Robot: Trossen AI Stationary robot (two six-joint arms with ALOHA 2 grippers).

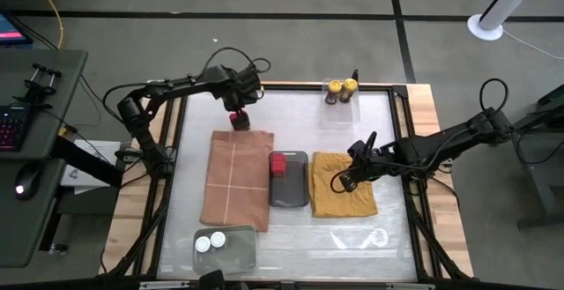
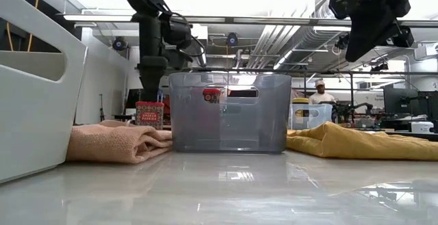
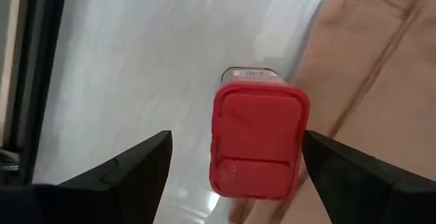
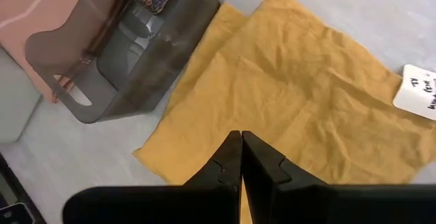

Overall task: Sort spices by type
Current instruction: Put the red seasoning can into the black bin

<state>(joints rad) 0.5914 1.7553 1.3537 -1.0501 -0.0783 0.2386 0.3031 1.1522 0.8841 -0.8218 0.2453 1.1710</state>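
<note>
Standing nearest the front edge, a clear tray (image 1: 225, 248) holds both white-capped jars (image 1: 210, 241). Mid-table, one red tin (image 1: 278, 164) lies in the grey tray (image 1: 289, 193), between a pink cloth (image 1: 236, 180) and a yellow cloth (image 1: 344, 184). Right gripper (image 1: 338, 182) hovers above the yellow cloth, fingers shut, empty. Farther back, left gripper (image 1: 241, 107) is spread wide over the second red tin (image 3: 259, 139), clear of it. Both yellow-capped jars (image 1: 341, 89) sit in the far tray (image 1: 340, 107).
</note>
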